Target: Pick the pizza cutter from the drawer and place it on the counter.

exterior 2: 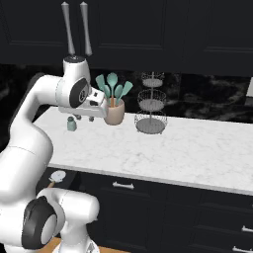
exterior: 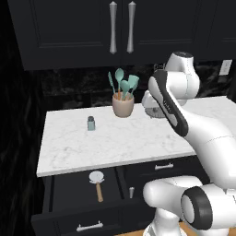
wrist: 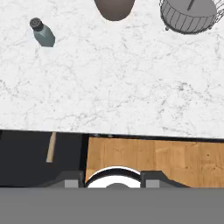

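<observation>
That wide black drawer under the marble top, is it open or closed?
Open. The drawer is pulled out from below the counter, its dark interior exposed, with the pizza cutter lying inside.

The counter (exterior: 115, 143) bears a teal shaker (exterior: 91, 123), utensil crock (exterior: 123, 105) and wire stand (exterior 2: 150, 124)

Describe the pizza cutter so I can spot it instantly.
Below the white marble counter, the wide black drawer stands open. The pizza cutter lies inside: a pale round wheel on a short tan handle, unlike the teal spatulas.
</observation>
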Motion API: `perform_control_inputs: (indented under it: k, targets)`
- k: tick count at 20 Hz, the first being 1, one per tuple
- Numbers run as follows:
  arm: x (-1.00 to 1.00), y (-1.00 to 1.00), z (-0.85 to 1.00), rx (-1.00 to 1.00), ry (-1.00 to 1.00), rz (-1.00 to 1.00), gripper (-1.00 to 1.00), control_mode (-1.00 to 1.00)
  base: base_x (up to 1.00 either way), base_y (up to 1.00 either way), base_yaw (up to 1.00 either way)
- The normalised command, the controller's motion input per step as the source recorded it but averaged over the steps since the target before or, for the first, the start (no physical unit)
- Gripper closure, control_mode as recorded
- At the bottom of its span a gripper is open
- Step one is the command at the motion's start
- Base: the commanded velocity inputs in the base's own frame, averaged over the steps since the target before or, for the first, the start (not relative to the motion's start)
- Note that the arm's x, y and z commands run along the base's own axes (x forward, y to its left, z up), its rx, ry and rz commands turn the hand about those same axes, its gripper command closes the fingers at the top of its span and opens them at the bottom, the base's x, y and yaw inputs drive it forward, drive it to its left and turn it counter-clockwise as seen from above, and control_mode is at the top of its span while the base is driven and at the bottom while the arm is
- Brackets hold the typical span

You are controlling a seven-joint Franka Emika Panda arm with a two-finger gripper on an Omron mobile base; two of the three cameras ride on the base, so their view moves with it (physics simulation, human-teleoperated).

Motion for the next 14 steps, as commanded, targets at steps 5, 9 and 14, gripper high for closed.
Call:
perform_control_inputs:
  k: [5,9,14]
  targets:
    - [-0.08,0.55,-0.06,-0.03,-0.03,0.0,-1.0,-1.0,0.0,0.0,0.0]
    - [-0.37,0.99,-0.37,0.0,0.0,0.11,-1.0,-1.0,0.0,0.0,0.0]
    - [-0.43,1.0,-0.39,0.0,0.05,0.15,-1.0,-1.0,0.0,0.0,0.0]
